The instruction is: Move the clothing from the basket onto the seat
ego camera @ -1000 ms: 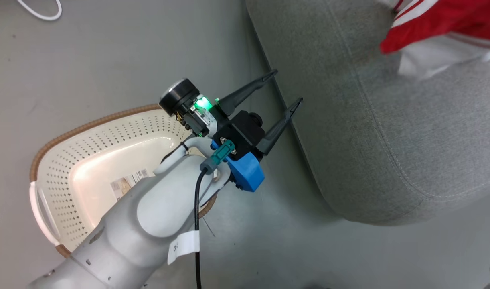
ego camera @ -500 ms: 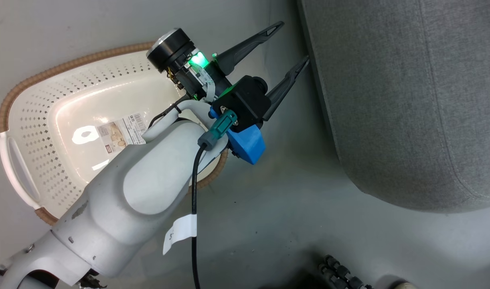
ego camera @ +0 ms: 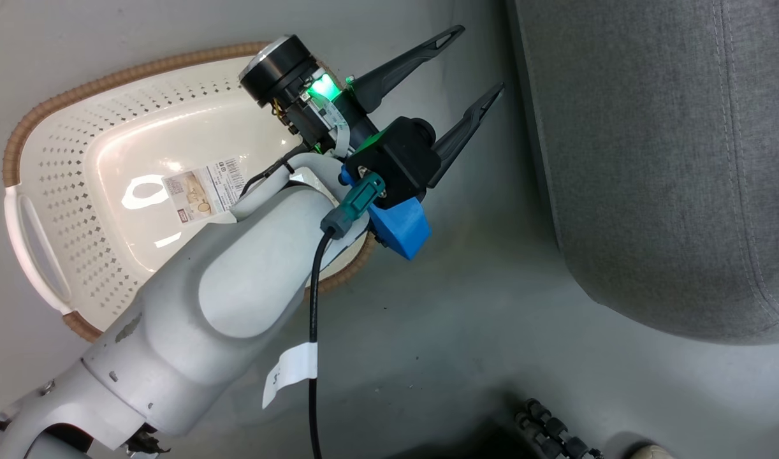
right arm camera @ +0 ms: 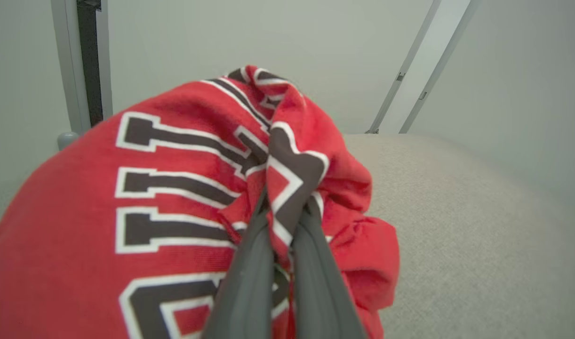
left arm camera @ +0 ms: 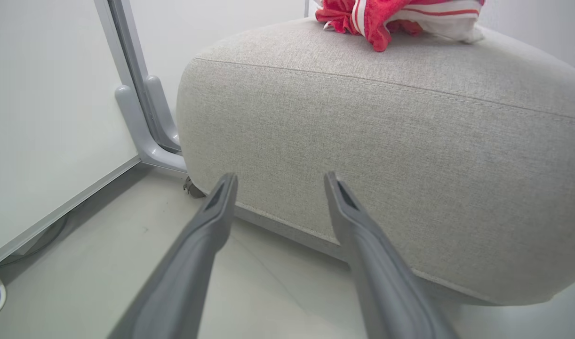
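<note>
L fingers apart, grey floor, seat

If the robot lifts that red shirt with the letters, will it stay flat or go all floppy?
Probably floppy: the jersey bunches into folds where the right gripper pinches it. Likely light too, being thin cloth. Set down, it should slump, not roll.

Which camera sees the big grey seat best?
The left wrist view: the seat shows its rounded front, stitched seam and top, with red-and-white clothing lying there. The head view catches one corner from above; the right wrist view shows some top behind the lettered jersey.
</note>
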### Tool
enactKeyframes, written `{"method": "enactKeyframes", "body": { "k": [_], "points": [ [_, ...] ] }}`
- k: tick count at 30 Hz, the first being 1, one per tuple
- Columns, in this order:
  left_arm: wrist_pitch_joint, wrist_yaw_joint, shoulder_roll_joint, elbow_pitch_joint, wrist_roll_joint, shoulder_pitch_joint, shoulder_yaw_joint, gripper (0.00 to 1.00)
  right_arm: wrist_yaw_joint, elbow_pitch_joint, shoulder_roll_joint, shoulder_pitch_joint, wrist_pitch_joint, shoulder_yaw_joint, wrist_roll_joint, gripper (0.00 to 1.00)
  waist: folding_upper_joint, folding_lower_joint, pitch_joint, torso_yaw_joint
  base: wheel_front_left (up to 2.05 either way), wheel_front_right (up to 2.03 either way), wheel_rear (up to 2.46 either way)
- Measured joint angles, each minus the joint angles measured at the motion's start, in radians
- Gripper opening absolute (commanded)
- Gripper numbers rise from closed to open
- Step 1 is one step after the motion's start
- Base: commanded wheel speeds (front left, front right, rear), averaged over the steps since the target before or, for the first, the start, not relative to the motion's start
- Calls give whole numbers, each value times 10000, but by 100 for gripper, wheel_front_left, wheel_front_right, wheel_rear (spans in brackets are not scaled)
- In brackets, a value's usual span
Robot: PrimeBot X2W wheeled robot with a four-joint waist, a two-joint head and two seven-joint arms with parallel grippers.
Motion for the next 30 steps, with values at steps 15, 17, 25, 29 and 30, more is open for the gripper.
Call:
{"method": "enactKeyframes", "body": {
  "k": [15, 17, 25, 29, 30],
  "points": [
    [-445, 407, -267, 376, -537, 618, 355, 100, 0, -2491, 328, 2694, 2, -12, -56, 100, 0, -1, -1459, 106, 0, 0, 0],
    [-460, 497, -330, 364, -679, 810, 570, 100, 0, -2926, 410, 3123, 0, 128, -6, 100, 0, -1, -1823, 145, 0, 0, 0],
    [-474, 988, -355, -359, -1024, 2063, 2174, 100, 0, -4460, 1037, 4272, 2, 1639, -56, 100, 0, -2, -3374, 457, 0, 0, 0],
    [-474, 1149, -334, -577, -1070, 2821, 3135, 100, 2, -4667, 1244, 4569, 2, 2759, -102, 100, 1, -2, -4128, 719, 0, 0, 0],
    [-474, 1183, -324, -616, -1080, 3021, 3400, 100, 2, -4675, 1298, 4634, 0, 3003, -102, 100, 0, -2, -4306, 790, 0, 0, 0]
  ]
}}
